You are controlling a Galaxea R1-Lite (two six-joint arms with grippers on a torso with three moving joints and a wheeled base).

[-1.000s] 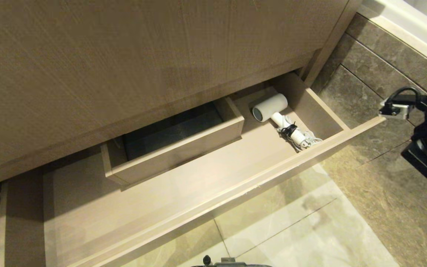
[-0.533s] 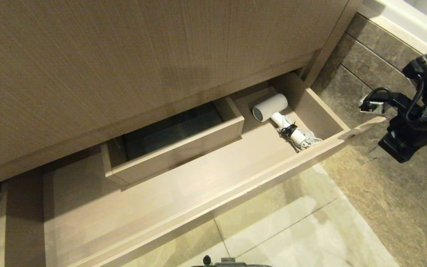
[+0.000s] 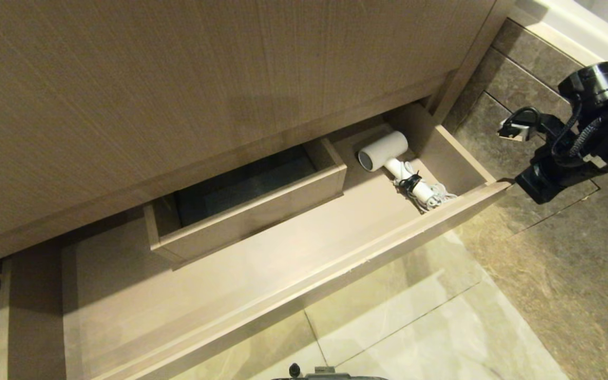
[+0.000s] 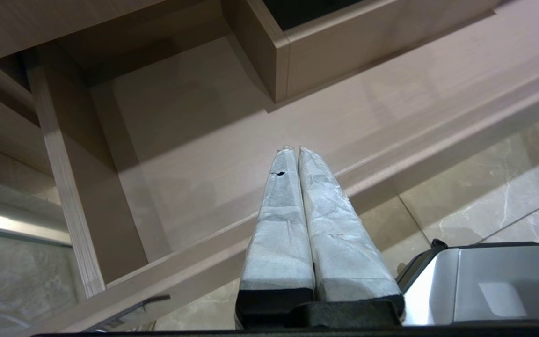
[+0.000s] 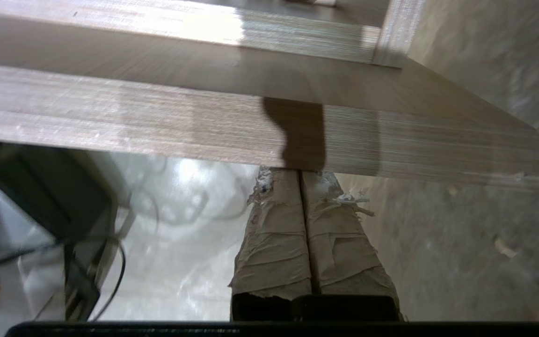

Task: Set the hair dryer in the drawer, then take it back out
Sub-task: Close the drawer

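Observation:
The drawer (image 3: 304, 274) stands pulled out under the vanity. The white hair dryer (image 3: 386, 152) lies inside at the drawer's right end, with its coiled cord against the front board. My right gripper (image 3: 518, 182) is shut and empty, and it sits at the right end of the drawer's front. In the right wrist view its tips (image 5: 300, 172) meet the lower edge of the drawer front (image 5: 157, 126). My left gripper (image 4: 293, 149) is shut and empty, parked low in front of the drawer's front edge (image 4: 414, 150), out of the head view.
A boxed cut-out (image 3: 251, 206) rises inside the drawer at the back. The taller wood-grain panel (image 3: 203, 79) hangs above. Dark stone wall tiles (image 3: 525, 89) stand to the right, pale floor tiles (image 3: 415, 327) below. My base (image 4: 484, 281) is beside the left gripper.
My right arm has swung left and slightly down from beside the drawer to the right end of its front. The drawer and hair dryer have hardly shifted.

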